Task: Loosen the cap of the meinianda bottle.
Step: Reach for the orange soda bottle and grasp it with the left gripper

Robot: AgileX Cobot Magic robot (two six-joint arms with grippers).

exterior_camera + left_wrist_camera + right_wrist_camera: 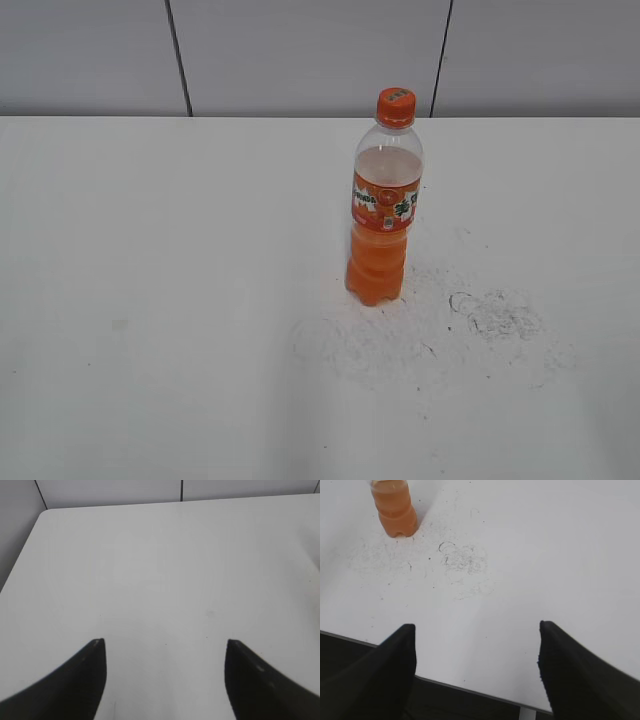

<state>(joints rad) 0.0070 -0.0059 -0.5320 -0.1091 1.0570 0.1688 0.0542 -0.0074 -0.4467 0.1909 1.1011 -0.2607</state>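
Left wrist view: the left gripper (165, 652) is seen with its two dark fingers (82, 680) spread wide apart, and nothing is held between them. Only the bare white table (165, 565) is seen below and ahead of this claw; farther ahead, the table's rounded far-left corner and a grey panelled wall (110, 490) are visible.

Right wrist view: the right gripper (476, 632) is likewise shown fully spread, with both dark fingers (570, 675) well apart and nothing grasped. Directly beneath the fingers the near edge of the table is crossed. Ahead of the claw, a patch of dark scuff marks (462, 562) is seen on the tabletop. Beyond these marks, ahead and far to the left of the claw, the lower body of the meinianda bottle (395, 507) is seen standing on the table, well apart from both fingers; its upper part is cut off by the frame edge.

Exterior view: neither arm is included. The meinianda bottle (384, 205) is shown upright on the table, right of centre, partly filled with orange drink, and banded by an orange-red label. The scuff marks (495, 315) lie in front of it and to its right. The cap (395, 106), orange and ribbed, is seated on the bottle's neck. Behind, the grey wall (300, 55) is visible.
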